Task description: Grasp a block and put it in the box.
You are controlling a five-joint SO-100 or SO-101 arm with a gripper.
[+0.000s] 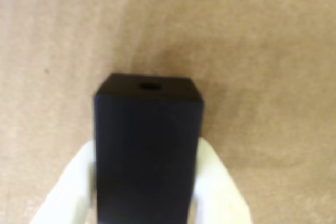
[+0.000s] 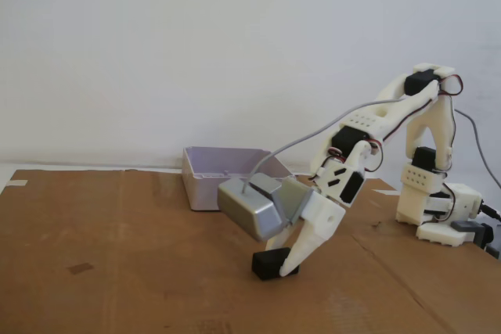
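Note:
A black block (image 1: 148, 145) with a small round hole in its top stands between the white fingers (image 1: 73, 182) of my gripper (image 1: 147, 153) in the wrist view. Both fingers press against its sides. In the fixed view the block (image 2: 266, 263) rests on the brown cardboard surface, and the gripper (image 2: 286, 266) reaches down onto it from the right. The pale lilac box (image 2: 205, 190) stands open behind the gripper, to the left of the arm. Its inside looks empty where it shows.
The arm's white base (image 2: 438, 209) stands at the right edge of the cardboard, with cables beside it. A silver wrist camera (image 2: 254, 207) hangs in front of the box. A small dark mark (image 2: 80, 268) lies on the cardboard at the left.

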